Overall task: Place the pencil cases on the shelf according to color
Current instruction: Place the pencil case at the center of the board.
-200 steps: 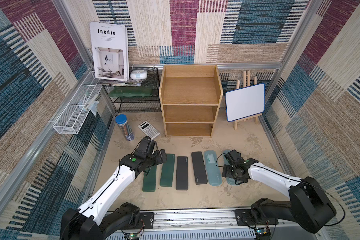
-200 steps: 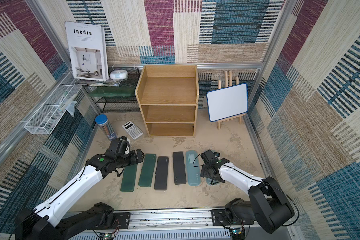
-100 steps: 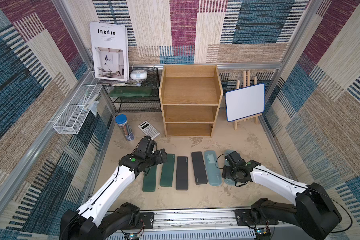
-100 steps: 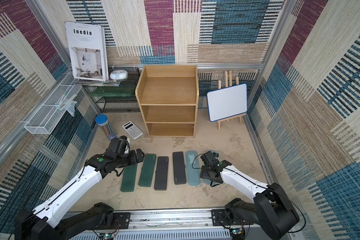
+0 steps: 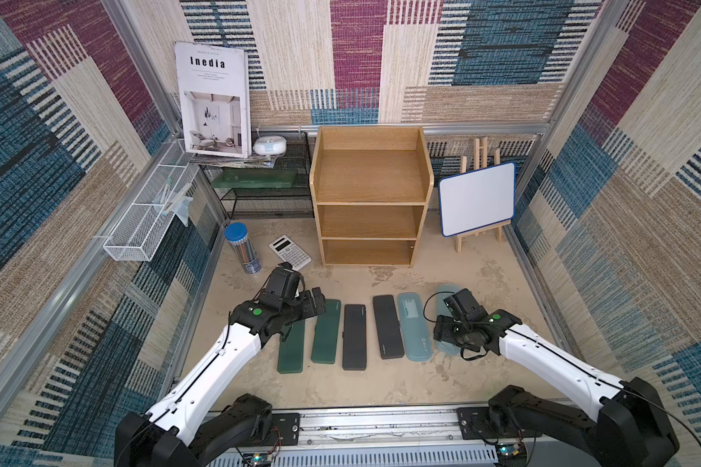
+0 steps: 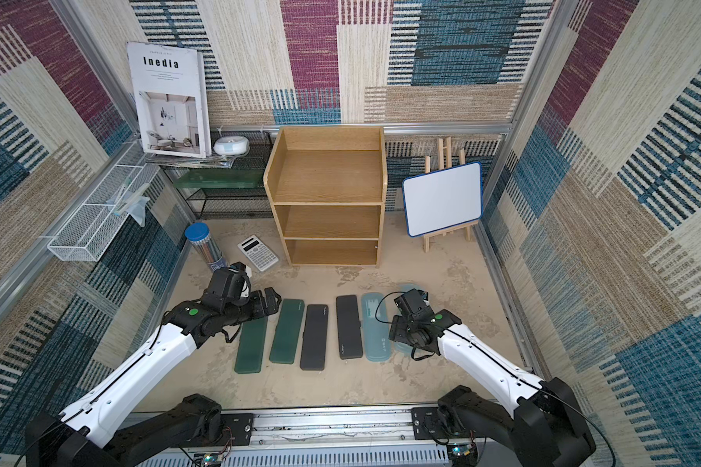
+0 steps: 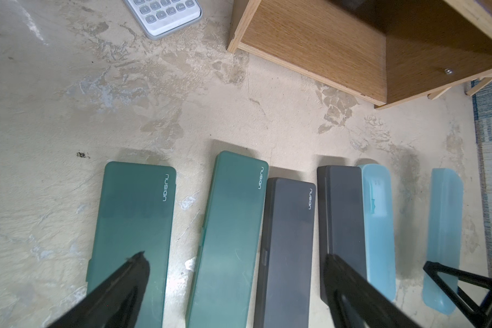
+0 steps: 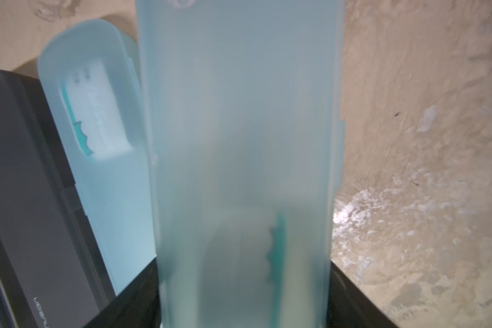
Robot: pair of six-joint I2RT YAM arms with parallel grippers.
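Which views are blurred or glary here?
Right wrist view: the light blue case fills the frame, soft and smeared; a glare patch on the tabletop beside it. Left wrist view: sharp, logos on the green cases readable. Both top views: sharp, evenly lit, no glare on the whiteboard.

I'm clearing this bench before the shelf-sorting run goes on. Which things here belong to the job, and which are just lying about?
Job: dark green cases; black cases; inner light blue case; end light blue case; wooden shelf.

Lying about: calculator; pencil tube; whiteboard on easel; magazine; black mesh rack; white wire basket.
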